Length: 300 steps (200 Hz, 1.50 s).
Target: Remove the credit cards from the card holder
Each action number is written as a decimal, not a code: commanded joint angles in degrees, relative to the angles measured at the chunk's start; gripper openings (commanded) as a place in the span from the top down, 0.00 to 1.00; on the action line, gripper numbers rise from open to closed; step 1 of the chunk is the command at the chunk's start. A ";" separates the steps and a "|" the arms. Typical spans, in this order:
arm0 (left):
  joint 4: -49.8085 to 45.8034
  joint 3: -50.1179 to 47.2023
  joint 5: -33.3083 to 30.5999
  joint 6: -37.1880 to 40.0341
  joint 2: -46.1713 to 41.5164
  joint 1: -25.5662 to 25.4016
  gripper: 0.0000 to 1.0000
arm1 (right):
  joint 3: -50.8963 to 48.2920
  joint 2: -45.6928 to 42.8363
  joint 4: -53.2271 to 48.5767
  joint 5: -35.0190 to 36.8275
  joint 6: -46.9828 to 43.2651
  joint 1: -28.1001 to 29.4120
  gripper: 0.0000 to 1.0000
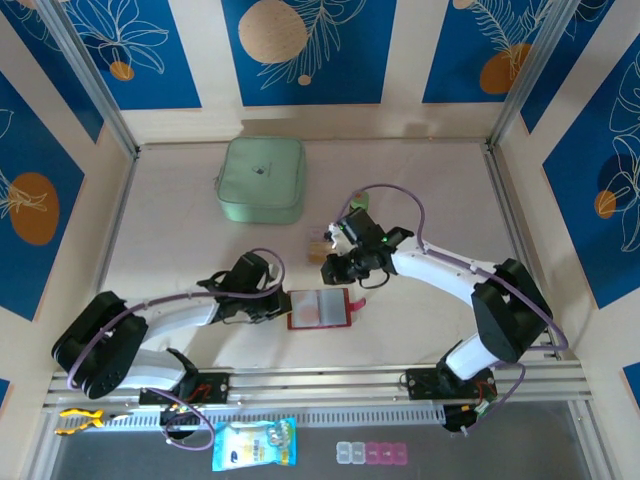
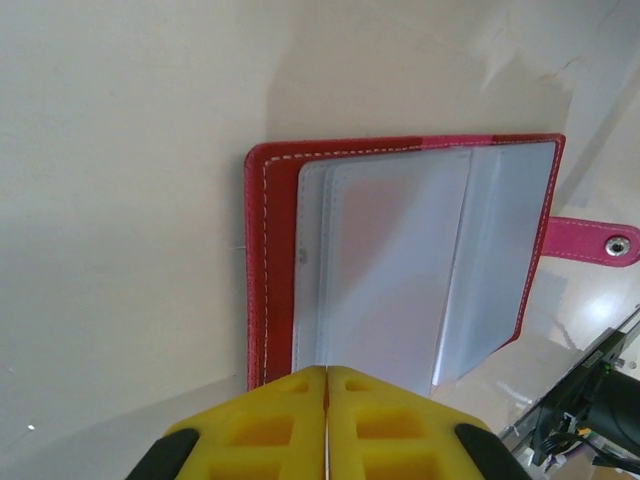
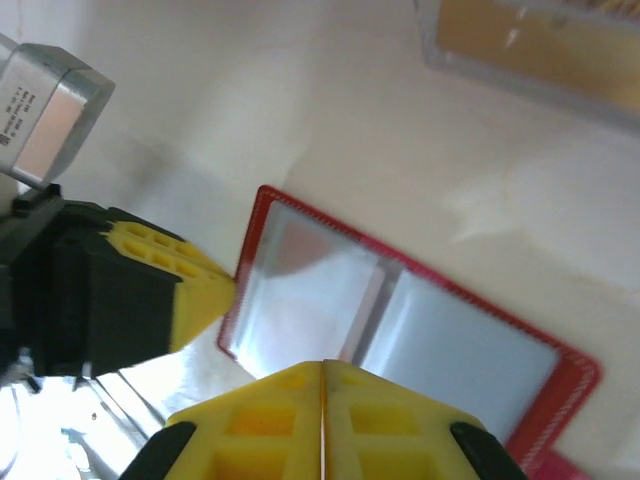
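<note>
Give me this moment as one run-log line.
card holder open flat | left pincer shut at its edge | right pincer slightly open over it | one credit card lying outside

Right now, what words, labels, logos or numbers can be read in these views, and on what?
Nothing is legible.
Mint-green case: small dark logo, too small to read.
Blue packet: print too small to read.
Grey block: side lettering blurred.
Card holder: no text.
</note>
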 commanded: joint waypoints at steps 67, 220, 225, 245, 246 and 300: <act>-1.25 -0.94 -4.17 -1.61 -0.68 -2.53 0.93 | -0.72 5.05 2.89 -2.60 16.65 7.52 0.79; -2.29 -3.04 -6.03 -1.60 -1.81 -2.75 0.94 | 1.47 11.87 4.93 -2.75 19.44 8.61 0.72; -2.19 -3.05 -5.84 -1.59 -1.64 -2.76 0.94 | 1.47 11.99 4.95 -2.77 19.48 8.60 0.72; -2.10 -2.85 -5.46 -1.41 -1.09 -2.75 0.93 | 1.47 12.86 5.49 -3.09 19.55 8.62 0.71; -2.10 -2.86 -5.46 -1.38 -1.09 -2.78 0.93 | 1.51 12.89 5.57 -3.15 19.53 8.62 0.71; -2.81 -2.87 -5.77 -1.15 -1.23 -2.81 0.93 | 1.02 14.00 7.47 -4.17 20.04 8.61 0.74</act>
